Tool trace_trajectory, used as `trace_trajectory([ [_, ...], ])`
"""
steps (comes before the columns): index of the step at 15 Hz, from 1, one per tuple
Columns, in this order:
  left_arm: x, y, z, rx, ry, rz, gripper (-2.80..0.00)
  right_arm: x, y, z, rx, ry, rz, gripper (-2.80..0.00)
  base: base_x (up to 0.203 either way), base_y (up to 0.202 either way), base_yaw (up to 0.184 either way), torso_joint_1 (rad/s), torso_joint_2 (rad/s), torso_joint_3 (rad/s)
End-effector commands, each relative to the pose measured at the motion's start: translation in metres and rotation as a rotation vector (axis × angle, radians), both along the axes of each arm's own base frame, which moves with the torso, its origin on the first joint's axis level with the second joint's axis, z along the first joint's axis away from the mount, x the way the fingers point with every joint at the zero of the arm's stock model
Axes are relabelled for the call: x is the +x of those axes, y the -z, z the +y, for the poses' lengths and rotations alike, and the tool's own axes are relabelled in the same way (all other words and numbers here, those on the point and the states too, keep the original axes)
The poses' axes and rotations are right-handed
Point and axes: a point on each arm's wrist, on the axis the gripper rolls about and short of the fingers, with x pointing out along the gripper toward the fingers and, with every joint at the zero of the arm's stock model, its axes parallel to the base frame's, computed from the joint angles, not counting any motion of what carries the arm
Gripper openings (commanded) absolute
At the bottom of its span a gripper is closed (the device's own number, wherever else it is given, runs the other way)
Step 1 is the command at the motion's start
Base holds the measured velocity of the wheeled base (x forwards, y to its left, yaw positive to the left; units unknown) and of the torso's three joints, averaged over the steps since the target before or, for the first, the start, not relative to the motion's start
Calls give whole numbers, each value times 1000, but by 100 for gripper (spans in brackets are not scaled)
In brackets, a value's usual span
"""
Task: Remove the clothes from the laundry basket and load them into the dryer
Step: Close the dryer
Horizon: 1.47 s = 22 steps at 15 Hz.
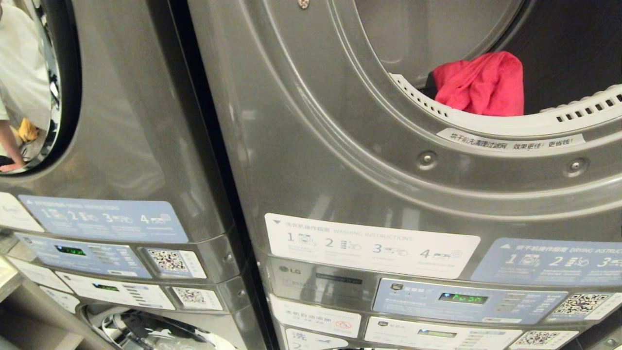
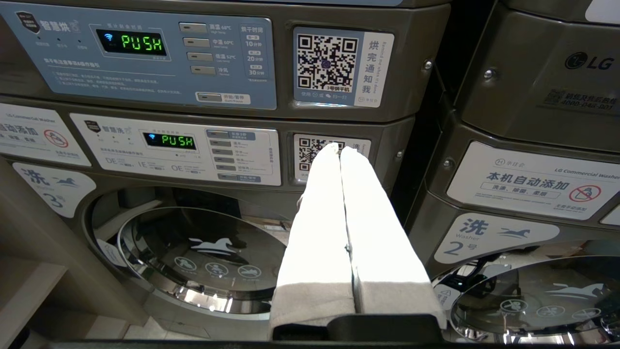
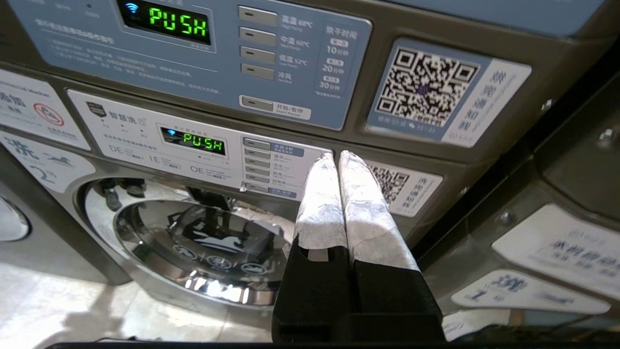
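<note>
The grey dryer (image 1: 340, 146) fills the head view, its round opening at the upper right. A red garment (image 1: 481, 85) lies inside the drum, just behind the white perforated rim (image 1: 486, 119). The laundry basket is out of view. Neither arm shows in the head view. My left gripper (image 2: 338, 147) is shut and empty, its white-wrapped fingers pointing at the control panels of a lower machine. My right gripper (image 3: 336, 155) is also shut and empty, pointing at a washer's panel that reads PUSH.
A second stacked machine (image 1: 112, 146) stands to the left, a person reflected in its door glass (image 1: 24, 87). Control panels and QR stickers (image 1: 461, 299) run below the dryer. Round washer doors (image 2: 203, 252) (image 3: 208, 242) sit low in both wrist views.
</note>
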Motion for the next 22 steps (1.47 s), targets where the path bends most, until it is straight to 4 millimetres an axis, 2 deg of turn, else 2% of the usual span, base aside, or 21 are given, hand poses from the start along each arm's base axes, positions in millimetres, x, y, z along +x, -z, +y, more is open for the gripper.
trace_trajectory([
  [1, 0, 0, 0, 0, 0, -2, -280, -3, 0, 0, -19, -5, -34, -280, 0, 0, 0, 0, 0, 0],
  [8, 0, 0, 0, 0, 0, -2, -280, -3, 0, 0, 21, 6, -32, -280, -10, 0, 1, 1, 0, 0],
  [22, 0, 0, 0, 0, 0, -2, -280, -3, 0, 0, 27, 7, -33, -280, -181, 0, 2, 1, 3, 2],
])
